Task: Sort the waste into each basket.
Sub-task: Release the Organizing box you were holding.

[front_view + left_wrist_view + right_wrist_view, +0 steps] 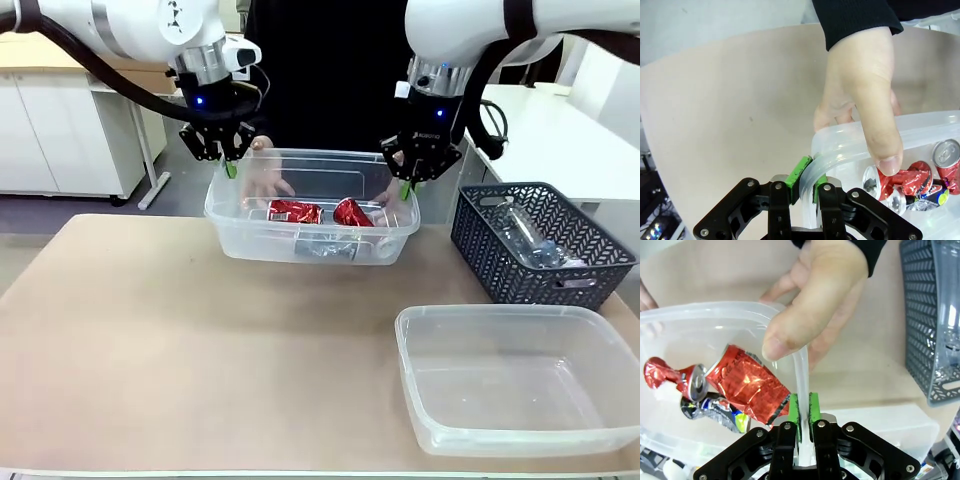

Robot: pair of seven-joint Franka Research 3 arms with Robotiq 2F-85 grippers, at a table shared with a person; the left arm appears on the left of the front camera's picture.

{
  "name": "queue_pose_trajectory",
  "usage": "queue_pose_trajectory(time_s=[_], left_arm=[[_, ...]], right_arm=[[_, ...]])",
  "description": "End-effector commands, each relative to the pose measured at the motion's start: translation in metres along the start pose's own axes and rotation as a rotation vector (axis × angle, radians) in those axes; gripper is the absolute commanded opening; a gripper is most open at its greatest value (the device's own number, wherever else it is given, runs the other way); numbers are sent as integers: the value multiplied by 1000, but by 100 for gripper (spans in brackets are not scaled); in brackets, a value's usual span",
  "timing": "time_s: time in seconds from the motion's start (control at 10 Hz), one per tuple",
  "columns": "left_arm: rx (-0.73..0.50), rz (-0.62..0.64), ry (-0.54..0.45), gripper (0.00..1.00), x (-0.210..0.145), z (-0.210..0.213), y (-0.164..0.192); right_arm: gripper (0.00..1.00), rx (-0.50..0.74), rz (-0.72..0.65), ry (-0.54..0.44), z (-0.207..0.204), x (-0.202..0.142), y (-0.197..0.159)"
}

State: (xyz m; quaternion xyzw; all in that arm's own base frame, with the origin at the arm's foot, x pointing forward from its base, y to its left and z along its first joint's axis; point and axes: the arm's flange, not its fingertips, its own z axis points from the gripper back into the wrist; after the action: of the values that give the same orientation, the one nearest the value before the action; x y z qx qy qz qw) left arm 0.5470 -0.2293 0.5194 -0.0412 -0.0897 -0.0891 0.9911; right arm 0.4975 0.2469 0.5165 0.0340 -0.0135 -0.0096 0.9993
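clear glossy plastic tub point(232, 232), crumpled shiny metal cans point(296, 211)

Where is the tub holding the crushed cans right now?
Front view: the tub is far centre, its rim pinched by the left gripper and right gripper, left of the dark blue basket.

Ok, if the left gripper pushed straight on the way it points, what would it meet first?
The rim of the clear tub, already pinched between its pads; past that, probably the table, depth unclear.
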Motion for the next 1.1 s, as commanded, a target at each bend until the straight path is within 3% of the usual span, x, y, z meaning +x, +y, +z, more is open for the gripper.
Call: queue_pose_trajectory(time_s=[0.0,0.3,0.4,0.5,0.6,0.7,0.8,1.0], left_arm=[[1,3,-11,8,-4,2,1],[1,3,-11,8,-4,2,1],[0,1,1,42,0,0,0],[-1,-1,-6,66,-2,4,-1],[-7,3,-17,100,-7,8,-2],[-10,10,-33,100,-14,16,-1],[-10,18,-60,80,-23,25,1],[-19,27,-99,100,-43,42,9]], right_arm=[[9,0,9,-4,2,-3,3],[9,0,1,0,0,0,0],[31,48,-54,-53,8,-5,-14],[65,85,-64,-97,13,-10,-20],[87,107,-64,-128,17,-15,-25],[100,134,-71,-166,21,-18,-31],[100,152,-69,-182,25,-20,-37],[99,197,-80,-202,35,-26,-55]])
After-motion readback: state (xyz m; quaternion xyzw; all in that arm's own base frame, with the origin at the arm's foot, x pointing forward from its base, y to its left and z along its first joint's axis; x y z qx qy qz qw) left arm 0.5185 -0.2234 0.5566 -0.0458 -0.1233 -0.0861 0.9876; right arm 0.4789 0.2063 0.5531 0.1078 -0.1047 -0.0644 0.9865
